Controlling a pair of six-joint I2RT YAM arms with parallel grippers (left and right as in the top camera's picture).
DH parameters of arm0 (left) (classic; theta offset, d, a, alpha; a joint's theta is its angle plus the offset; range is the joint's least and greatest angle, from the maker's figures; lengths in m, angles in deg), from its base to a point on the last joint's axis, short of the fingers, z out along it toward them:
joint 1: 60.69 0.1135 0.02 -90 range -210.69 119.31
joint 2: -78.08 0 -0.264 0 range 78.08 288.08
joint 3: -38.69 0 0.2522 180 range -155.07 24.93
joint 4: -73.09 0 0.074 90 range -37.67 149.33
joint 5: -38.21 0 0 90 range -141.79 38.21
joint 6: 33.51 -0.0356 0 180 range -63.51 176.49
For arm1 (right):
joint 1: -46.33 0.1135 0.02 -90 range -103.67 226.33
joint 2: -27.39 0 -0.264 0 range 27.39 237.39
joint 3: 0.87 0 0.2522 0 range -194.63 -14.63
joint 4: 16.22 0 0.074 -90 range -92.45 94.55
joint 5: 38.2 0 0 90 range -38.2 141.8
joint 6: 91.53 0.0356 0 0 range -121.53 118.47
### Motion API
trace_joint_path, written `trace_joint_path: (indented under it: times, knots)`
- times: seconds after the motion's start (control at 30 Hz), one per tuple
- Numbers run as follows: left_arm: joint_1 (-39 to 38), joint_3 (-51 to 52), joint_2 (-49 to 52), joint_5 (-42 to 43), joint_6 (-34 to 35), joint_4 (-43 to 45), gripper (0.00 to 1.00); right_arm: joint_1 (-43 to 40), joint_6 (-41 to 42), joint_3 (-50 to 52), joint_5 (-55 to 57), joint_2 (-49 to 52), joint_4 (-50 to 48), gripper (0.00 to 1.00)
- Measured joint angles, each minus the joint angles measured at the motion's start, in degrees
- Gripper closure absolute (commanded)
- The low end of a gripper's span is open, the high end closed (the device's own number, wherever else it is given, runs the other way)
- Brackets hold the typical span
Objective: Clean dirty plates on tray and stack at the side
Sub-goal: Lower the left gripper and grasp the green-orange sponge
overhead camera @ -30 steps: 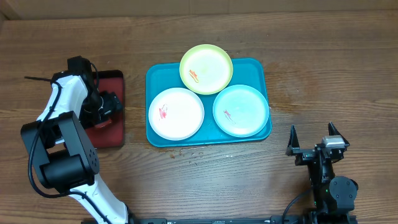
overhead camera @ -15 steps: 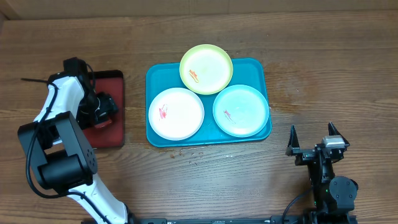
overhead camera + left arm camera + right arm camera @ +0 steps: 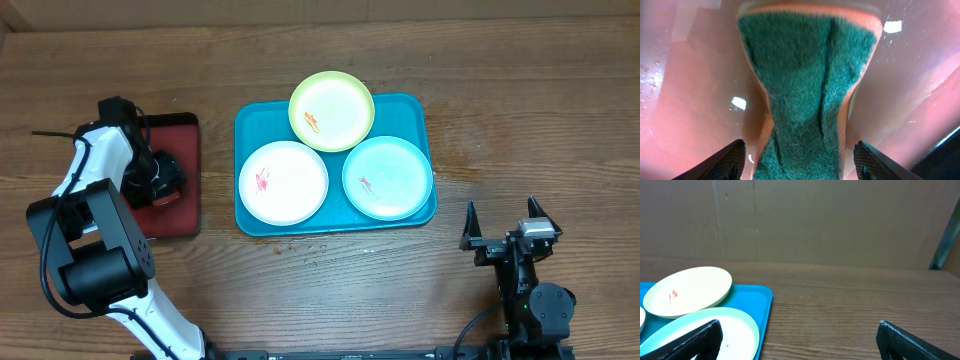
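the wooden worktop fills the overhead view, and its far edge shows along the top of the frame. the teal tray lies near the middle. the right wrist view shows only one corner of it, cut off at the left and bottom. all three plates are on the tray, each with a small red-orange smear. the white plate is at the near left and the pale mint plate at the near right. the yellow-green plate is at the far side, overhanging the tray's far rim.

well to the left lies a smaller dark red tray, partly covered by the left arm. from above, the arm hides nearly all of the sponge. the left wrist view shows its green scrub face and orange edge lying on the red tray, with its near end cut off by the frame. the left pincer straddles the sponge's narrow waist. its tips stand apart, with a gap visible on each side. only the tips show, so contact lower down cannot be judged. the right pincer sits at the near right of the worktop, spread wide and holding nothing.

since a second ago the left arm has shifted slightly leftward over the red tray. the teal tray, the plates and the right arm lie as they did.
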Motion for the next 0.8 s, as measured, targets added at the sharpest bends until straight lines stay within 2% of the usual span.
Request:
trace_joint_path:
  times: [0.33, 0.4, 0.47, 0.7, 0.8]
  knots:
    - [0.0, 1.2, 0.0, 0.4, 0.0, -0.1, 0.4, 0.0, 0.0, 0.0, 0.0, 0.0, 0.0, 0.0]
    - [0.0, 1.2, 0.0, 0.4, -0.2, -0.1, 0.38, 0.0, 0.0, 0.0, 0.0, 0.0, 0.0, 0.0]
    - [0.0, 1.2, 0.0, 0.4, -0.7, -0.1, 0.32, 0.0, 0.0, 0.0, 0.0, 0.0, 0.0, 0.0]
    - [0.0, 1.2, 0.0, 0.4, -4.6, 0.5, 0.3, 0.0, 0.0, 0.0, 0.0, 0.0, 0.0, 0.0]
    - [0.0, 1.2, 0.0, 0.4, -5.9, 0.7, 0.32, 0.0, 0.0, 0.0, 0.0, 0.0, 0.0, 0.0]
